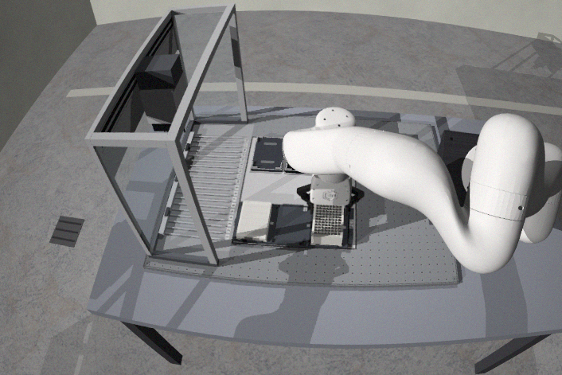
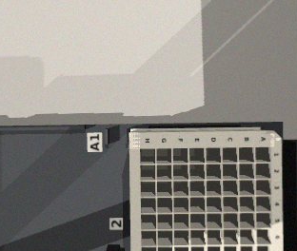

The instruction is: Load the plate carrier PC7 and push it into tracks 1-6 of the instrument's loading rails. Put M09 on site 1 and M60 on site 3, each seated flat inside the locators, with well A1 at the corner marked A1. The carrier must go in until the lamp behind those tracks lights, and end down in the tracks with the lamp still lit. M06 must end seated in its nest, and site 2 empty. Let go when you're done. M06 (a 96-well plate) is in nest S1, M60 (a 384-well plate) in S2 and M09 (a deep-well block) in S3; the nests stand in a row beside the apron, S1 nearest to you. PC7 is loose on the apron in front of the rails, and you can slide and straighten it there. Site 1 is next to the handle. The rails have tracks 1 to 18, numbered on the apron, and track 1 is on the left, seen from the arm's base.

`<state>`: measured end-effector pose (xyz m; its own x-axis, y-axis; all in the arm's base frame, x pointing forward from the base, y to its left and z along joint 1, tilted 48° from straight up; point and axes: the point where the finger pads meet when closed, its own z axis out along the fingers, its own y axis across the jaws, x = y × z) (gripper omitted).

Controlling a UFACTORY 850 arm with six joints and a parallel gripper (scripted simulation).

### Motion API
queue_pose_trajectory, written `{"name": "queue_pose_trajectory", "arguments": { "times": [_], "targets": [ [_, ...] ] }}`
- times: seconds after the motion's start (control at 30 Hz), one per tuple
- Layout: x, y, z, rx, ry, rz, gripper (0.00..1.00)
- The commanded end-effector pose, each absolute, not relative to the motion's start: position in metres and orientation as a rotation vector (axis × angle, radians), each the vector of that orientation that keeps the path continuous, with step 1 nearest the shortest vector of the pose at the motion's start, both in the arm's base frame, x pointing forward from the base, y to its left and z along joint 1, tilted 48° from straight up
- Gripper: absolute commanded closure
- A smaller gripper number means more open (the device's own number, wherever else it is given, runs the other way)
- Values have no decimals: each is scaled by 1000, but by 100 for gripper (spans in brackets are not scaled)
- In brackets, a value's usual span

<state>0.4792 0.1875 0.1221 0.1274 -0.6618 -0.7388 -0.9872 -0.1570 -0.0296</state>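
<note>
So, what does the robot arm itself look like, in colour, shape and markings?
The arm is glossy white, with thick, rounded, tube-like links and smooth elbows. A thin seam ring with a small dark dot circles one link. The gripper has a pale grey body with a faint emblem, on a black bracket.

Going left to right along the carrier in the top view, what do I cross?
Grey-framed instrument enclosure → ribbed loading rails → pale flat plate → bare dark middle site → white deep-well block beneath the open gripper → white arm.
</note>
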Motion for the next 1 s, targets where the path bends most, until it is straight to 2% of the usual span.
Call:
{"name": "queue_pose_trajectory", "arguments": {
  "times": [0.0, 0.97],
  "targets": [
    [481, 181, 128, -1882, 1586, 802, 0],
    [485, 150, 157, -1882, 1586, 801, 0]
  ]
}}
